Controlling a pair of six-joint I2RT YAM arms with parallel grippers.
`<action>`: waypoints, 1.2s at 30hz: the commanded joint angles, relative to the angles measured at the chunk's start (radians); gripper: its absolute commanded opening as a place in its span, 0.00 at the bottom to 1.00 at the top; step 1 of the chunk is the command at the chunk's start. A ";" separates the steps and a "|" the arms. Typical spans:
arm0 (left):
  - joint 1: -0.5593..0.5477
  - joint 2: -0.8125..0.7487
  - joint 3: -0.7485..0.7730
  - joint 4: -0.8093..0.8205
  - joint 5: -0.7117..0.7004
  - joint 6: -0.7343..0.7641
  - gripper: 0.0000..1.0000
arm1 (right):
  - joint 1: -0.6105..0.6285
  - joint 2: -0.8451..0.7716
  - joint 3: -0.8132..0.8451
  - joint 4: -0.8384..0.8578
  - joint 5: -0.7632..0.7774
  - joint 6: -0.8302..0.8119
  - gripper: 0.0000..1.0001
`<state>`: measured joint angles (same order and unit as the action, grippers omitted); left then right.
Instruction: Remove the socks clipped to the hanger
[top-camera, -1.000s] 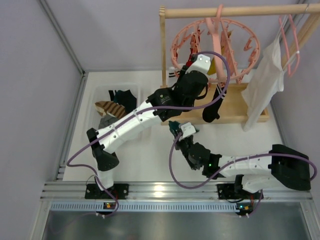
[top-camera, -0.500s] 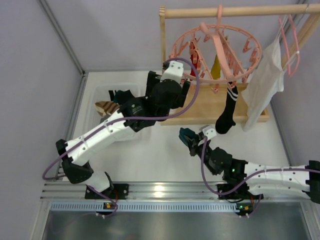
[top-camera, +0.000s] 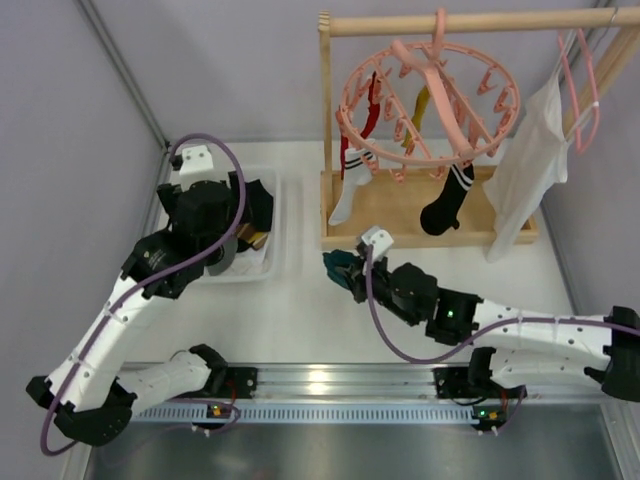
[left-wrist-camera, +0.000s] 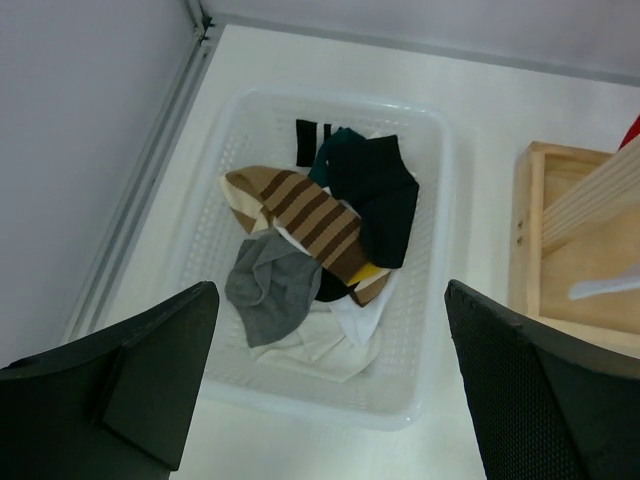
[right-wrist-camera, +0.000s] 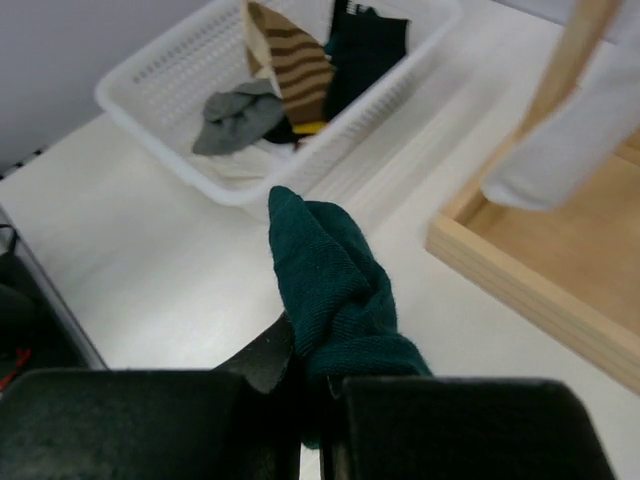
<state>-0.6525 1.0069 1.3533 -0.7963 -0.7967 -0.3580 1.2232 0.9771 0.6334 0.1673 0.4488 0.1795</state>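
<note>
The pink ring hanger (top-camera: 430, 92) hangs from the wooden rail. Clipped to it are a white striped sock (top-camera: 342, 203), a red sock (top-camera: 371, 103), a mustard sock (top-camera: 421, 103) and a black striped sock (top-camera: 445, 207). My right gripper (top-camera: 345, 272) (right-wrist-camera: 320, 385) is shut on a teal sock (right-wrist-camera: 335, 285) low over the table, in front of the rack. My left gripper (top-camera: 232, 246) (left-wrist-camera: 330, 385) hangs open over the white basket (left-wrist-camera: 440, 290), nothing between its fingers (left-wrist-camera: 150, 385). In the basket lie brown-striped (left-wrist-camera: 310, 215), grey (left-wrist-camera: 265, 290), dark and white socks.
A wooden base (top-camera: 490, 215) and post (top-camera: 325, 100) carry the rail (top-camera: 470, 22). A large white garment (top-camera: 530, 165) hangs on a thin pink hanger at the right. A grey wall and a metal rail border the left side. The white sock (right-wrist-camera: 570, 140) dangles near my right gripper.
My left arm swung from the ring hanger leftward to above the basket and its jaws opened wide. The ring swung back. My right gripper rose a little with the teal sock.
</note>
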 joint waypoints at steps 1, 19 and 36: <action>0.030 -0.054 -0.020 -0.076 0.025 -0.048 0.98 | -0.019 0.151 0.213 -0.040 -0.204 0.005 0.00; 0.037 -0.435 -0.269 -0.072 -0.225 -0.171 0.98 | -0.198 1.275 1.580 -0.488 -0.639 0.020 0.65; 0.040 -0.372 -0.319 0.043 0.062 -0.073 0.98 | -0.287 0.247 0.532 -0.388 -0.417 -0.038 0.99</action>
<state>-0.6170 0.6144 1.0405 -0.8333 -0.8249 -0.4686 0.9466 1.3949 1.3014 -0.2295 -0.0677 0.1577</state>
